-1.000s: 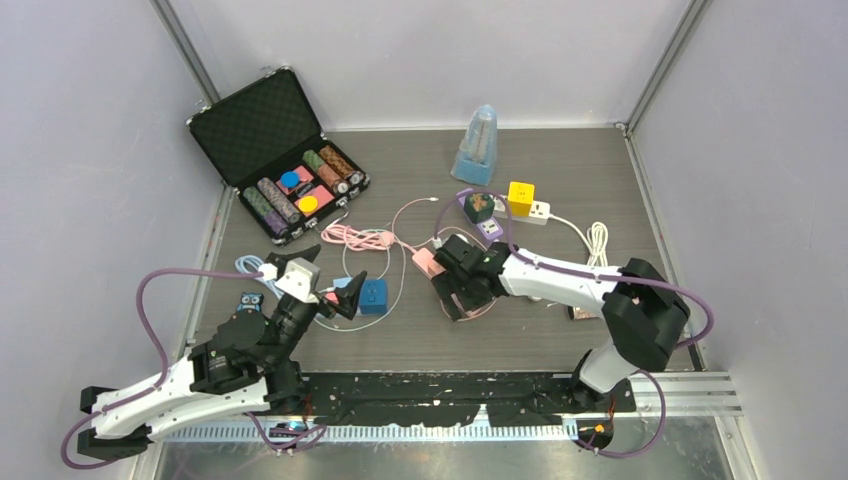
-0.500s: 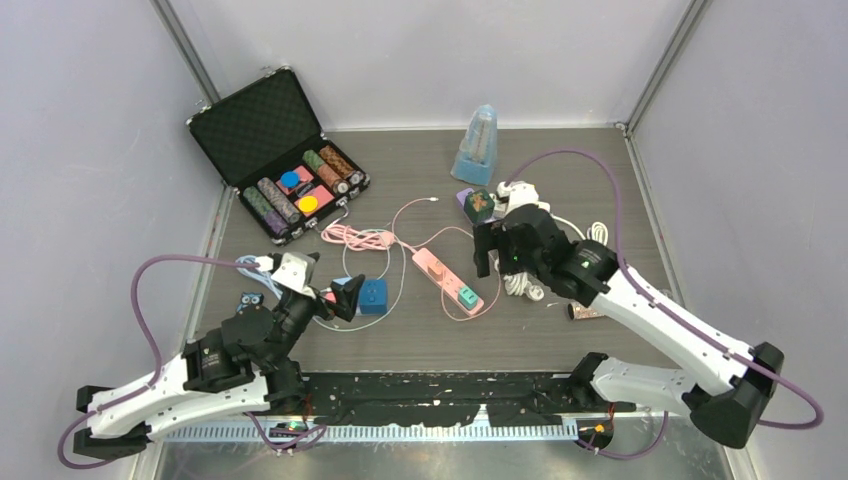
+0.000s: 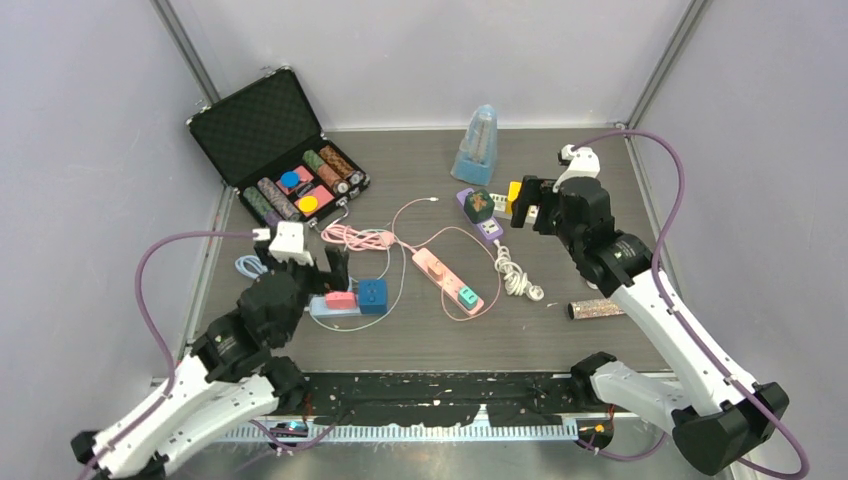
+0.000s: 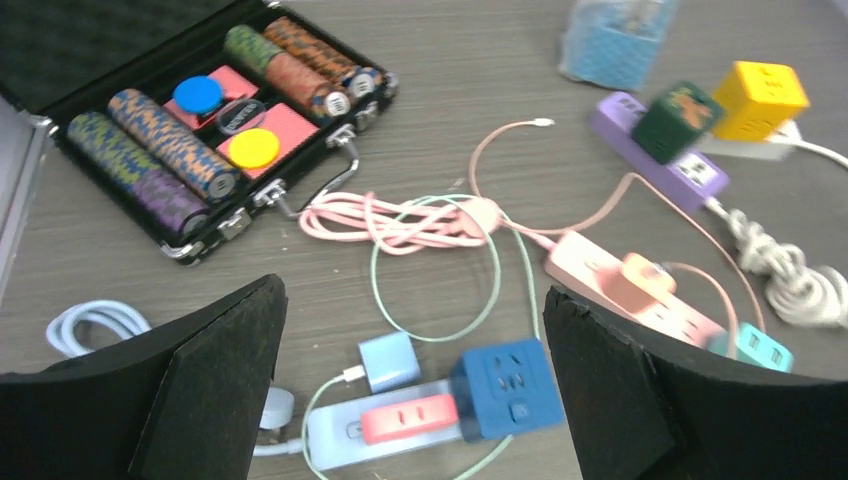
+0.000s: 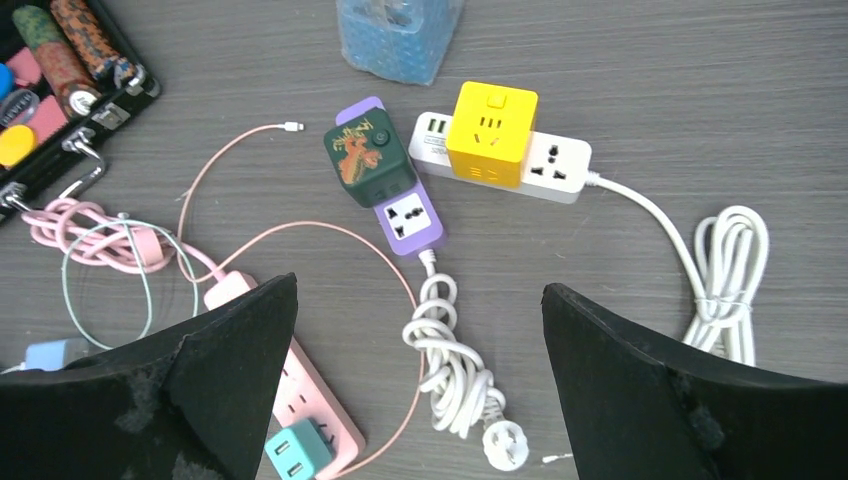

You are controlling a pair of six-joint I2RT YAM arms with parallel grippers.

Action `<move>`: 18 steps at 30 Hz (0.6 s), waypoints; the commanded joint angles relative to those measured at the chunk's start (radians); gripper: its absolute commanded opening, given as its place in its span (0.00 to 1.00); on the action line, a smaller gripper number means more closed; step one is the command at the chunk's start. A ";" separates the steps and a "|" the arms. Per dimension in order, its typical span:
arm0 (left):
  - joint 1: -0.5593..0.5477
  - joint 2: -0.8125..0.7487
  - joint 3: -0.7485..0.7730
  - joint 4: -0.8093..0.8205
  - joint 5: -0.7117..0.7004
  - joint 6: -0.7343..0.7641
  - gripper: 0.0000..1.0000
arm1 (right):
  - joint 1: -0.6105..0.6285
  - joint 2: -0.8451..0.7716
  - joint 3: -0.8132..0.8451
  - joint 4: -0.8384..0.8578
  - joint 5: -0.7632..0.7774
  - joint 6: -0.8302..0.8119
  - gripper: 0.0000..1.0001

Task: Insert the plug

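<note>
A teal plug sits in the near end of the pink power strip. A red plug and a blue cube sit on the light blue strip, with a pale blue charger lying beside it. My left gripper hangs open above that strip, holding nothing. My right gripper is open and empty, raised over the purple strip and the coiled white cable with its loose plug.
A dark green cube sits on the purple strip, and a yellow cube on the white strip. An open chip case stands back left and a blue metronome at the back. A glittery tube lies on the right.
My right gripper left the pink strip, opened wider and swung up to the back right; the teal plug stays in the strip. My left gripper drew back slightly from the light blue strip.
</note>
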 commanded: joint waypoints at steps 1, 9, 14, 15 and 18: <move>0.297 0.111 0.056 0.056 0.325 -0.063 0.99 | -0.032 0.002 -0.040 0.178 -0.035 0.041 0.96; 0.795 0.335 0.196 0.121 0.724 0.003 1.00 | -0.066 0.053 -0.060 0.412 0.148 0.042 0.98; 0.927 0.432 0.267 0.219 0.857 -0.043 1.00 | -0.155 0.123 0.077 0.400 0.190 0.020 0.98; 0.935 0.453 0.287 0.229 0.862 -0.054 1.00 | -0.176 0.129 0.099 0.390 0.164 0.037 0.98; 0.952 0.498 0.332 0.252 0.862 -0.106 0.99 | -0.268 0.151 0.134 0.341 0.097 0.128 0.98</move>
